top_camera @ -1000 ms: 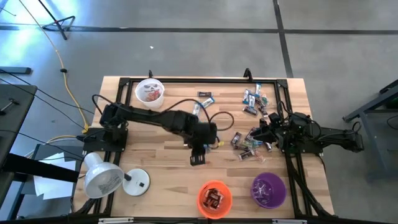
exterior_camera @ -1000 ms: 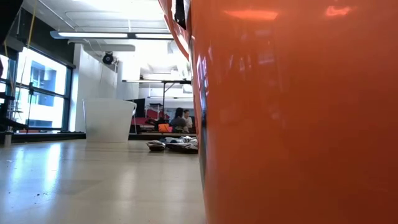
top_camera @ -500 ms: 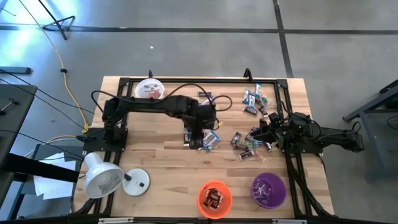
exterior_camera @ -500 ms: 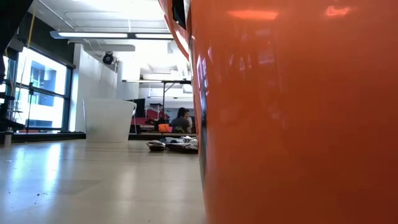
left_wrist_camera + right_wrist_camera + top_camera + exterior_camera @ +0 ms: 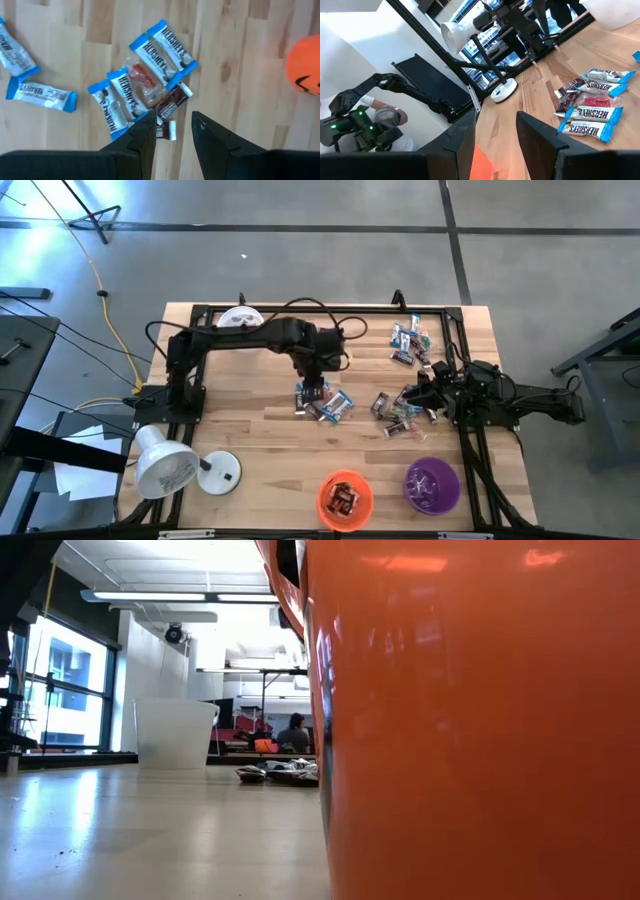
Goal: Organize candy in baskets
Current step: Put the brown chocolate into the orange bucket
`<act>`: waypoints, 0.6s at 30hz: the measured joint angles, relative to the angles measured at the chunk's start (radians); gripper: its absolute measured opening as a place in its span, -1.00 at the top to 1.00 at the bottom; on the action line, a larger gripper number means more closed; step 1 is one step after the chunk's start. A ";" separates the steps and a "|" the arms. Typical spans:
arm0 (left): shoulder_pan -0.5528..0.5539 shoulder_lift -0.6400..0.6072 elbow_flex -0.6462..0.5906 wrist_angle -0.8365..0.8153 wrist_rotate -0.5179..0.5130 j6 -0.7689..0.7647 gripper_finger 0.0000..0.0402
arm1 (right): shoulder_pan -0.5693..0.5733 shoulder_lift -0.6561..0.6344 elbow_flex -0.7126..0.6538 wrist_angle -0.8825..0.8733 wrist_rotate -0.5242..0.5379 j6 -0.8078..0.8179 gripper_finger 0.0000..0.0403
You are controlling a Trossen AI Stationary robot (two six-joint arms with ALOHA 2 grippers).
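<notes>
Mid-frame, the left gripper hangs open and empty over a small candy cluster on the worktop; the right gripper, also open, waits at right.

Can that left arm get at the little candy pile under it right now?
Probably yes. The left pincer hangs open directly over the candy pile, and nothing lies between them.

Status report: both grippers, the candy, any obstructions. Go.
Left gripper open, empty, over a small candy cluster mid-table. Right gripper open, empty, waiting at the right edge. Nothing in the way.
</notes>
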 joint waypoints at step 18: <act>0.002 0.001 0.000 -0.008 0.000 0.019 0.44 | 0.000 0.000 0.000 0.000 0.000 0.000 0.32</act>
